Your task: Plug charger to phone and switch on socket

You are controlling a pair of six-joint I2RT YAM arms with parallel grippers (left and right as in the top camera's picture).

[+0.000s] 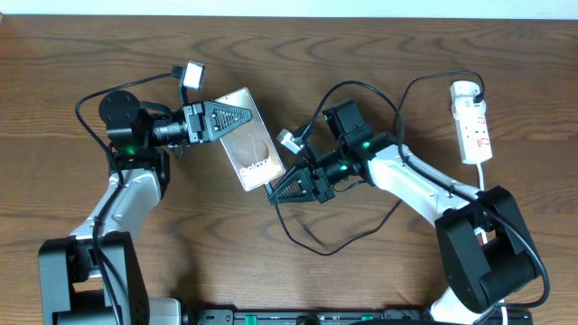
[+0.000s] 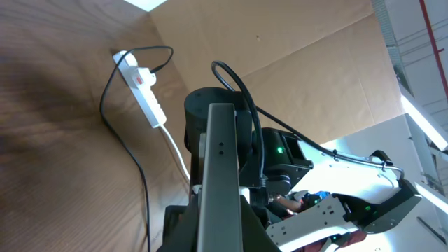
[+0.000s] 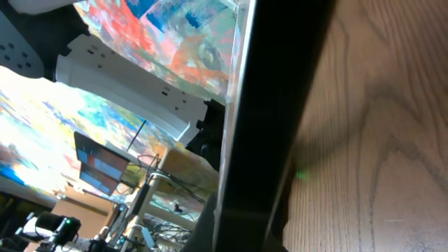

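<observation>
The phone (image 1: 248,140) is lifted off the table and tilted, and my left gripper (image 1: 226,117) is shut on its upper end. In the left wrist view it is a grey slab seen edge-on (image 2: 220,175), rising from between the jaws. My right gripper (image 1: 282,188) is shut at the phone's lower corner. The charger cable (image 1: 312,250) loops over the table and runs up into its fingers, but the plug tip is hidden. The phone's dark edge (image 3: 273,105) runs down the middle of the right wrist view. The socket (image 1: 472,126) lies at the far right with the white adapter (image 1: 463,90) in it.
A thick white lead (image 1: 483,176) runs from the socket toward the right arm's base. In the left wrist view the socket (image 2: 145,91) and the black cable (image 2: 143,182) lie behind the phone, with the right arm (image 2: 329,210) close by. Bare wood (image 3: 385,140) lies beside the phone.
</observation>
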